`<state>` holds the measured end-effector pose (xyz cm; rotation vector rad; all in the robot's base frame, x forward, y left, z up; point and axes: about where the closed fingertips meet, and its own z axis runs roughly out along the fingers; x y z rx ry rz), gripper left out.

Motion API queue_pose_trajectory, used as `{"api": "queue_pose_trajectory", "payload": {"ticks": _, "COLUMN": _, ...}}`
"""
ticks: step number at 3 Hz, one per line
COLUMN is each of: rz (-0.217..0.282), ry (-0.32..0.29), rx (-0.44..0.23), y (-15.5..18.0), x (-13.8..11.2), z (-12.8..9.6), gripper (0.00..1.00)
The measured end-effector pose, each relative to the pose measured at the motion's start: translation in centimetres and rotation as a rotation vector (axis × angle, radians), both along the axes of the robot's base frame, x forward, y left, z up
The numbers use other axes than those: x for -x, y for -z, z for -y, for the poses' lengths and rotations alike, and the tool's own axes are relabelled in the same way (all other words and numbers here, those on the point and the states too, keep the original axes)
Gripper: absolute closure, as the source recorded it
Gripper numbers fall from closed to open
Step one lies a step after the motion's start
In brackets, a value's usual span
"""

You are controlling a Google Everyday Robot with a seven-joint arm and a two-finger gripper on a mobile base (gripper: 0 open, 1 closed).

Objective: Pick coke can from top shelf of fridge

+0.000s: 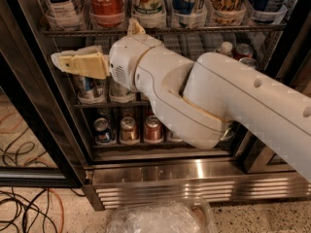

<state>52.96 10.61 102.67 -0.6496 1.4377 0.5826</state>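
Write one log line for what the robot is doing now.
gripper: below top shelf, lower-left of coke can | coke can: on shelf, not gripped

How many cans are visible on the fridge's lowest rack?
More than 3, with 3 in clear view side by side: blue can at left, gold can in the middle, red can at right. The arm may hide more. The gripper hangs above them, at upper left.
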Motion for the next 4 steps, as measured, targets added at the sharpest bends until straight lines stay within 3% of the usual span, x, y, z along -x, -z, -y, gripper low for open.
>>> {"api": "queue_pose_trajectory", "payload": {"ticks": 1, "rz": 0.025, "ry": 0.005, "rx": 0.014, "y": -0.3, "x": -0.4, "z": 0.3, "gripper": 0.00}}
{"api": "queue_pose_trajectory", "payload": {"ticks": 2, "rz": 0.087, "ry": 0.021, "rx": 0.051, "y": -1.3, "x": -1.4, "z": 0.9, "gripper": 0.00}}
{"api": "queue_pose_trajectory", "payload": {"ticks": 3, "rz": 0.087, "ry": 0.021, "rx": 0.051, "y": -1.3, "x": -1.4, "z": 0.9, "gripper": 0.00}}
{"api": "queue_pose_trajectory", "payload": {"ticks": 4, "rz": 0.087, "ry": 0.021, "rx": 0.051, "y": -1.3, "x": -1.4, "z": 0.9, "gripper": 0.09}}
